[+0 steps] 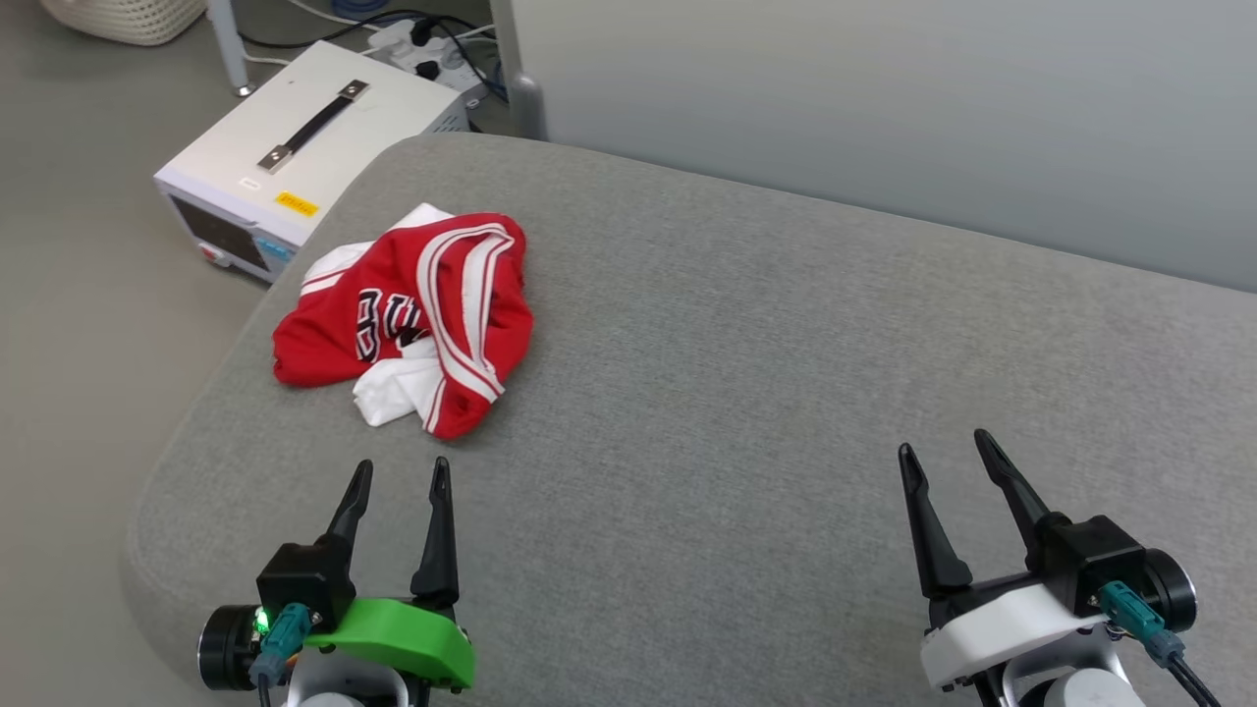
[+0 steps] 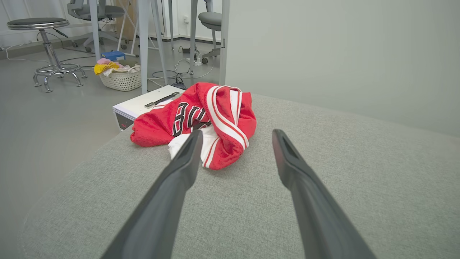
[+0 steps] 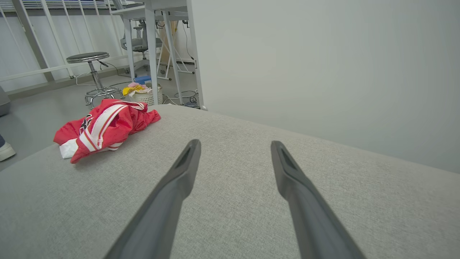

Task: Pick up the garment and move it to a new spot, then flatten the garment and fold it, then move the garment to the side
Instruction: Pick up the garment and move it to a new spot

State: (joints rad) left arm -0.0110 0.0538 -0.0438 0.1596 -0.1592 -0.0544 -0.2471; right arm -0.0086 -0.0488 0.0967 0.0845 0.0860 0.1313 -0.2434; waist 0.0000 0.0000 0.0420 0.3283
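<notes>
Farthest to the left of the left gripper (image 1: 403,463), down on the floor beyond the padded surface's edge, sits a white equipment case (image 1: 295,147) with a black carry handle on its lid. Further off past it, the left wrist view shows a white laundry basket (image 2: 121,80) holding coloured cloth and a chrome stool (image 2: 46,54). The garment (image 1: 412,314) lies crumpled in a heap on the grey fabric cushion (image 1: 746,373), just ahead of the left gripper's fingertips and a little to their left, with a strip of bare cushion between it and them. It is red, with a band of red-and-white striped trim curling across the top, part of the black white-outlined lettering showing on the side away from the right gripper, and a white sleeve poking out on the edge nearest the left gripper. The left gripper hangs low over the cushion with its two dark fingers spread apart and nothing between them. Well to its right, the right gripper (image 1: 943,442) points the same way over bare cushion, its fingers likewise parted and empty; from there the garment lies well apart, ahead and far to the left. Beyond both sets of fingertips a plain pale grey wall panel (image 1: 884,108) rises behind the cushion's far edge.
</notes>
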